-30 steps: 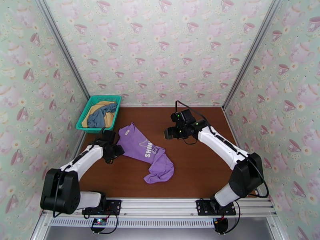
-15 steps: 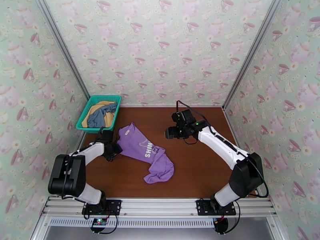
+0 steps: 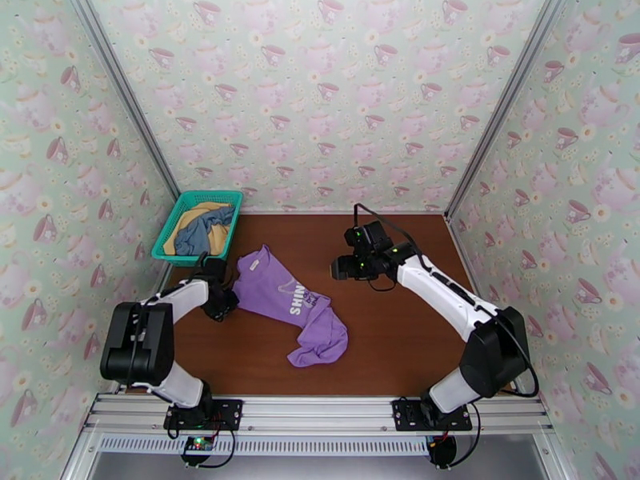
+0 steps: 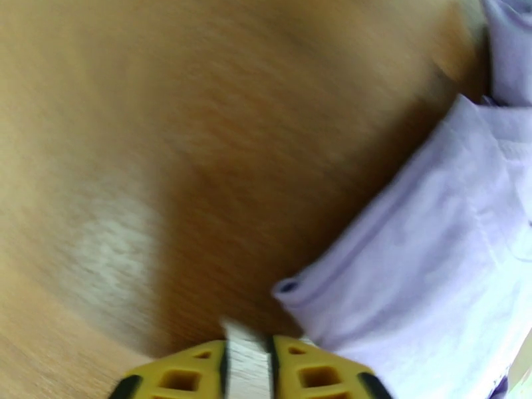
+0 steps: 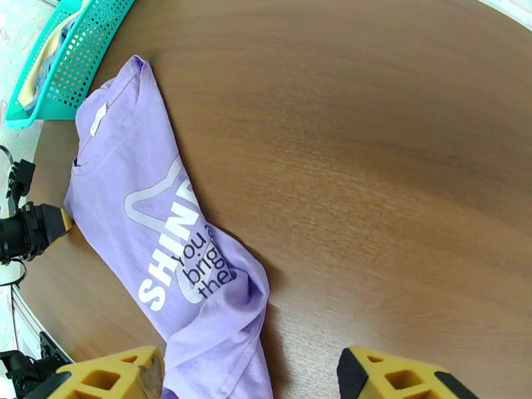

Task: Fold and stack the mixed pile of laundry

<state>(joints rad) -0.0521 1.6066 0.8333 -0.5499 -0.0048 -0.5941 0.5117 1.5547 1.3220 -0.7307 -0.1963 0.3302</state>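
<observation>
A: Where's the lilac shirt (image 3: 292, 302) relative to the left gripper (image 3: 223, 302)?

B: Top view: the shirt lies crumpled on the brown table (image 3: 400, 338), left of centre. It runs diagonally from upper left to lower right. The left gripper sits low at the shirt's left edge, touching it or just beside it.

A: Does the wrist view confirm that?

B: The left wrist frame is blurred. The lilac shirt (image 4: 425, 261) takes the right side. A folded hem corner ends just above and to the right of the left gripper (image 4: 247, 347), which is at the bottom edge. The yellow fingers (image 4: 179, 377) sit close together with a pale strip between them. Can't tell whether that strip is cloth or pad, so can't tell if the gripper is clamped on the shirt.

A: And the right gripper (image 3: 340, 268)?

B: It's over bare table, to the right of the shirt's upper half in the top view, near but apart. In its own camera the right gripper (image 5: 249, 362) stands wide apart and holds nothing. The lilac shirt (image 5: 166, 241) lies across the left half of that frame with its white print facing up. Its lower end runs off the bottom edge beside the left-hand finger. At that frame's left edge, the left gripper (image 5: 46, 224) has its yellow tip against the shirt's edge.

A: Rest of the pile?

B: It's in the teal basket (image 3: 206, 194), upper left of the table. The grey-blue garment (image 3: 204, 230) lies over the mustard-yellow garment (image 3: 198, 210). The shirt's collar end lies just beside the basket's near corner.
</observation>
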